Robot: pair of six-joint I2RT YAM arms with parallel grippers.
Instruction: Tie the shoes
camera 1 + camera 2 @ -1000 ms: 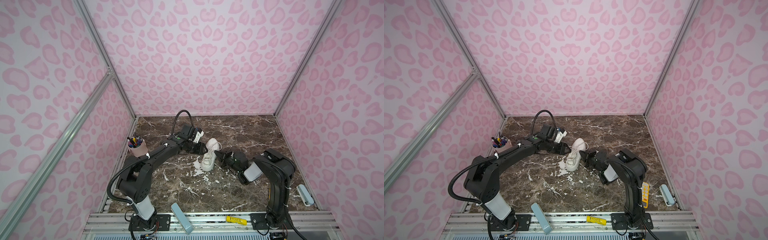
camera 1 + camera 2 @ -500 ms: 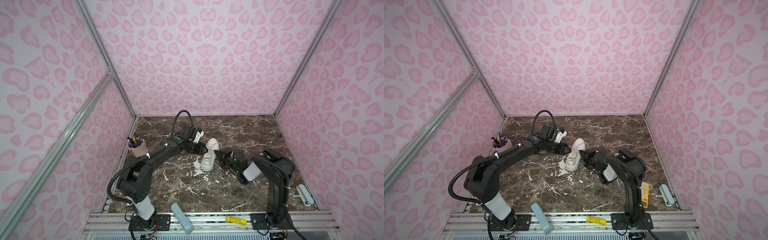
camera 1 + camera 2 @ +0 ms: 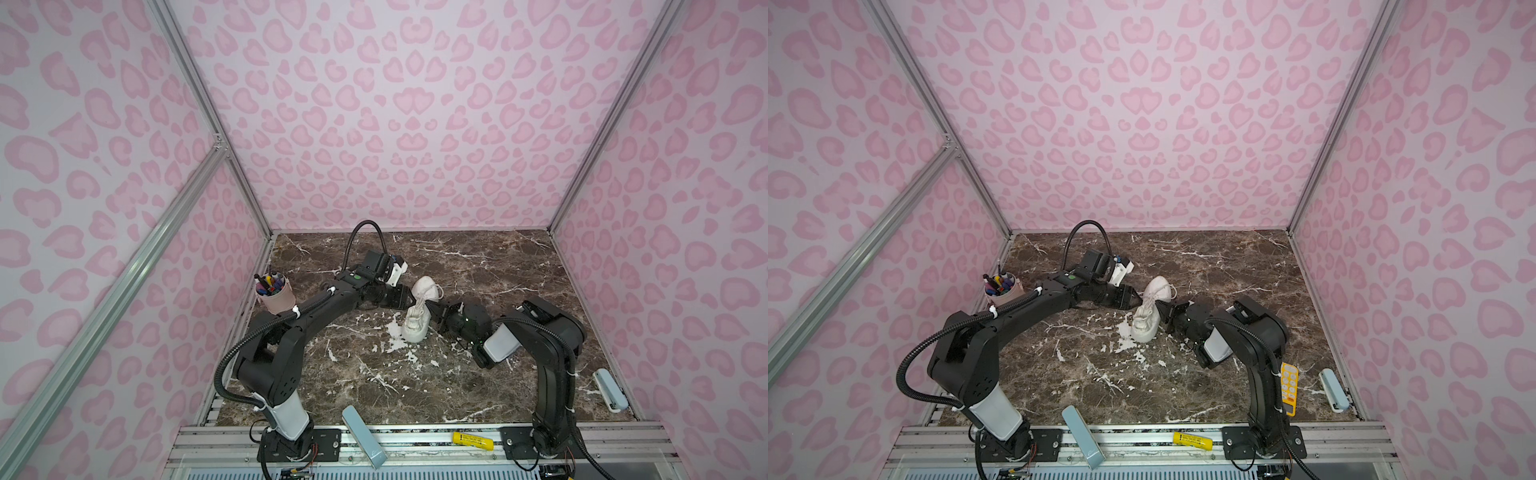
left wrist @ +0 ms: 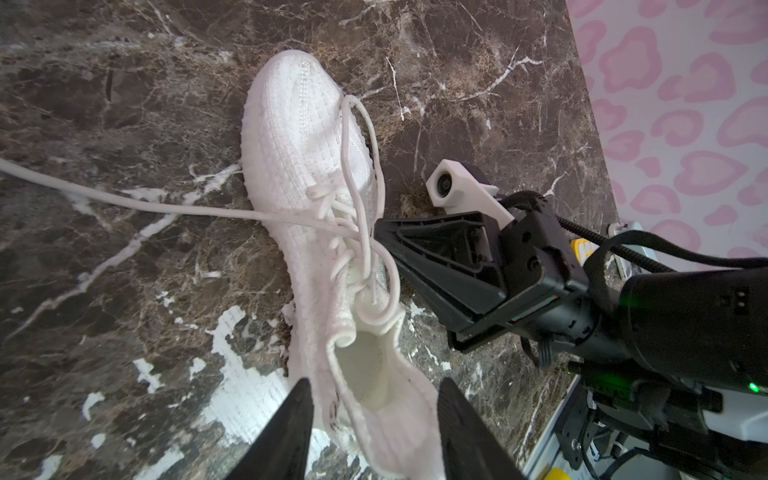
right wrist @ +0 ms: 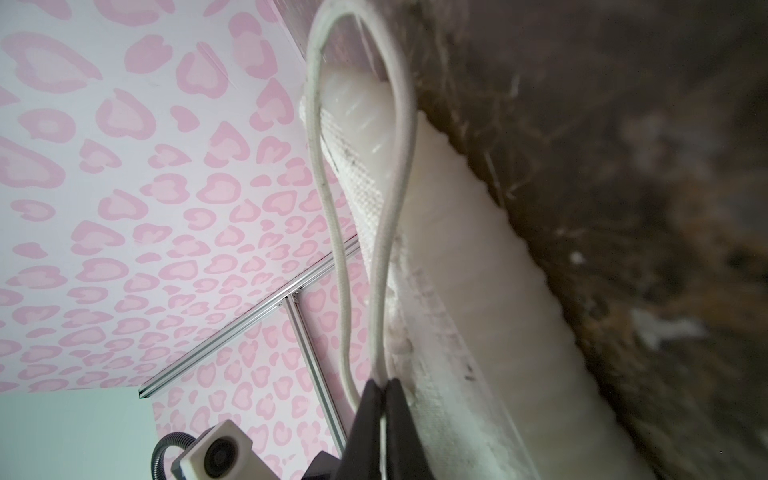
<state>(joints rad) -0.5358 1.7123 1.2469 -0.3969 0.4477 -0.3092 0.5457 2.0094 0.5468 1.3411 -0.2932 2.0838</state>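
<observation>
The white shoe (image 3: 415, 326) (image 3: 1146, 326) lies mid-table between both arms. In the left wrist view the shoe (image 4: 299, 145) has its heel between my left gripper's (image 4: 376, 415) two fingers, which are part open and do not grip it. One lace (image 4: 124, 199) runs taut from the eyelets out of that view. My right gripper (image 4: 378, 230) meets the laces at the shoe's middle. In the right wrist view my right gripper (image 5: 381, 388) is shut on a lace loop (image 5: 332, 208) beside the sole (image 5: 478, 270). Both top views show the left gripper (image 3: 409, 300) (image 3: 1138, 297) and right gripper (image 3: 430, 309) (image 3: 1160, 309) on opposite sides of the shoe.
A pink cup of pens (image 3: 274, 293) stands by the left wall. A blue-grey block (image 3: 363, 436) and a yellow item (image 3: 471, 440) lie at the front rail. A pale blue device (image 3: 609, 388) sits front right. Pink patterned walls enclose the marble table (image 3: 498, 270).
</observation>
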